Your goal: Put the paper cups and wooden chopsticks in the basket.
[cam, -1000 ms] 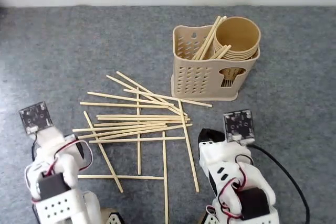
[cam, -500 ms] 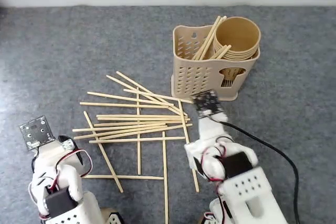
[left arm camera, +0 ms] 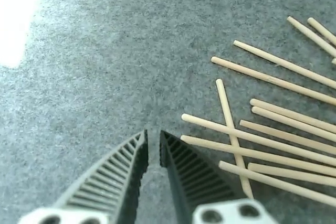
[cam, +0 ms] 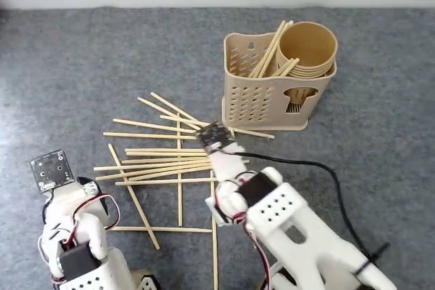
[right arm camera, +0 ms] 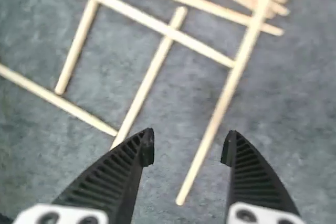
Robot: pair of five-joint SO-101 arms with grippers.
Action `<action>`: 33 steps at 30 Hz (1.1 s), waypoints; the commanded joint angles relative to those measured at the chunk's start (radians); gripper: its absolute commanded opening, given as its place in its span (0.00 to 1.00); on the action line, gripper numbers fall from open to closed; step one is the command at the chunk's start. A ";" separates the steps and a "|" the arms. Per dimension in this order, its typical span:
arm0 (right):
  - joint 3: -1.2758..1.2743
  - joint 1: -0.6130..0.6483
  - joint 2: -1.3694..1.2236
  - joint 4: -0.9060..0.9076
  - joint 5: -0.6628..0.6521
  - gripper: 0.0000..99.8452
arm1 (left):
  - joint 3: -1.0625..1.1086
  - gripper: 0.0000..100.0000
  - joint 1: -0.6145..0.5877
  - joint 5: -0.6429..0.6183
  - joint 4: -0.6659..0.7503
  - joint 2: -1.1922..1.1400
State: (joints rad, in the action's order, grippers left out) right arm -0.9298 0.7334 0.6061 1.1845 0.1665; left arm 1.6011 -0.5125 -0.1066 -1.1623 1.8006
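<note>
Right pincer [right arm camera: 189, 140]: released, jaws spread, poised above loose wooden chopsticks [cam: 170, 152] crossed on the desk [cam: 81, 66], one stick lined up between them. Left pincer [left arm camera: 153, 136]: clenched on nothing, beside the pile's edge. Basket [cam: 258, 103]: upright, paper cups [cam: 309, 45] stacked inside, a few sticks alongside. Risk: closing over crossed sticks likely to pinch two, or tilt one and scatter neighbours; slim round wood prone to slipping free.
</note>
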 commanded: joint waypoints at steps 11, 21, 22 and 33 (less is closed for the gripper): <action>0.072 0.110 -0.220 -0.194 0.012 0.23 | -0.007 0.04 -0.003 0.009 0.005 0.006; 0.066 0.122 -0.240 -0.242 0.006 0.23 | -0.007 0.04 -0.003 0.009 0.005 0.006; 0.066 0.111 -0.242 -0.237 0.006 0.23 | -0.007 0.04 -0.003 0.009 0.005 0.006; 0.124 0.058 -0.456 -0.246 -0.023 0.23 | -0.007 0.04 -0.003 0.009 0.005 0.006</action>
State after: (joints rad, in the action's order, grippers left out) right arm -0.8715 0.7979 0.1826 0.9436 0.1542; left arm 1.6011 -0.5125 -0.1066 -1.1623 1.8006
